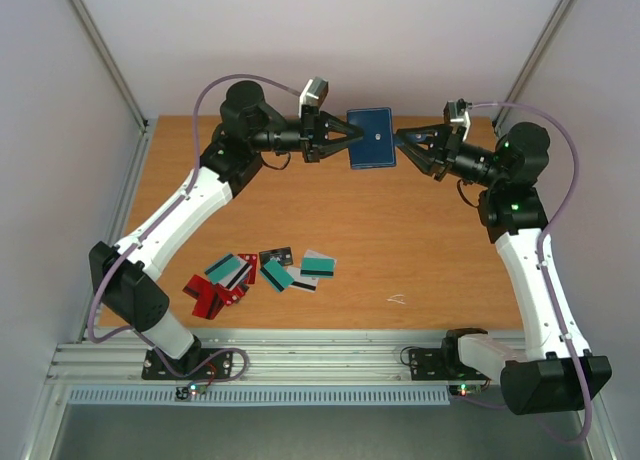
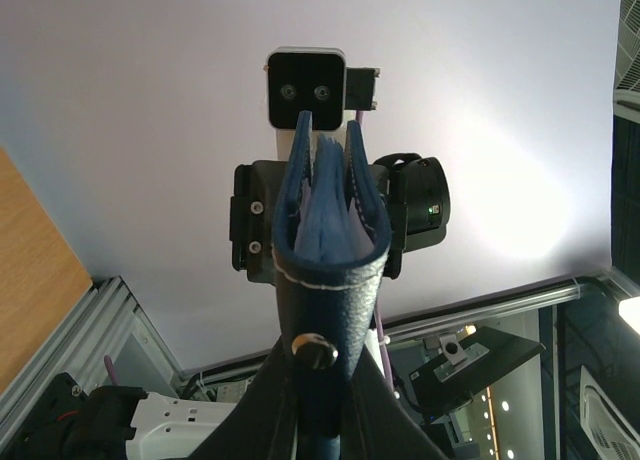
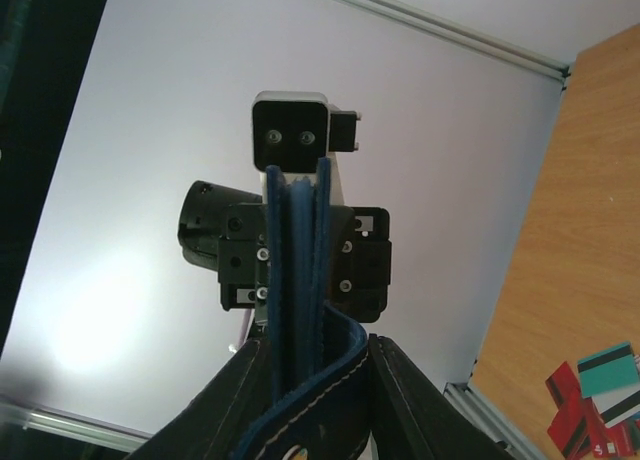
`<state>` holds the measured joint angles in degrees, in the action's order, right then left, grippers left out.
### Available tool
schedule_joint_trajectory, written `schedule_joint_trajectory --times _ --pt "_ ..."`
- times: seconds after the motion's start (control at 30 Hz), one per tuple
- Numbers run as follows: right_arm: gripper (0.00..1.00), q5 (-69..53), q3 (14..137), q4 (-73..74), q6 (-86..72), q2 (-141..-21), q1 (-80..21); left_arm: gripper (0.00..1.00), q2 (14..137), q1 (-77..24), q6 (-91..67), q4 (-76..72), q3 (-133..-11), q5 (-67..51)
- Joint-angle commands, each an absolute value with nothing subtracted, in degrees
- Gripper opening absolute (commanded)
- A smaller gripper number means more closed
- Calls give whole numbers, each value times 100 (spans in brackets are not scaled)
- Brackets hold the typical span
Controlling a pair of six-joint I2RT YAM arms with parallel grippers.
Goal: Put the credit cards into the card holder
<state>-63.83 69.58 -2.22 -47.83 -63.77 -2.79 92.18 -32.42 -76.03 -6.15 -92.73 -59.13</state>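
At the far side, card holder (image 1: 372, 138) between left end effector (image 1: 350, 137) and right end effector (image 1: 399, 138); credit cards (image 1: 262, 272) on table (image 1: 420, 250), near-left.

Top view overhead, wrist views close — facing across shared card holder (image 1: 371, 138)

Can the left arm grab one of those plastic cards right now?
Probably not yet: the left gripper is shut on the dark navy folding wallet, while the right gripper is still partly open. The small red, teal and white plastic cards lie uncovered, but it must let go first.

Wooden table (image 1: 400, 230) bears scattered credit cards (image 1: 262, 272), perhaps a scrap (image 1: 397, 299).
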Motion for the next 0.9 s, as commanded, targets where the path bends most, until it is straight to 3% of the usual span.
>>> schedule_joint_trajectory --times 0.0,0.43,0.87 --pt "27 -6393 6812 -597 -4971 -6279 -255 0 9040 -3230 -7522 -796 -9235 -5898" --pt "26 -6745 6641 -629 -4984 -6490 -254 0 9189 -3284 -7679 -995 -9329 -5862" --pt "22 -6992 6398 -1722 -5727 -6636 -262 0 9387 -3320 -7734 -1068 -9475 -5906"
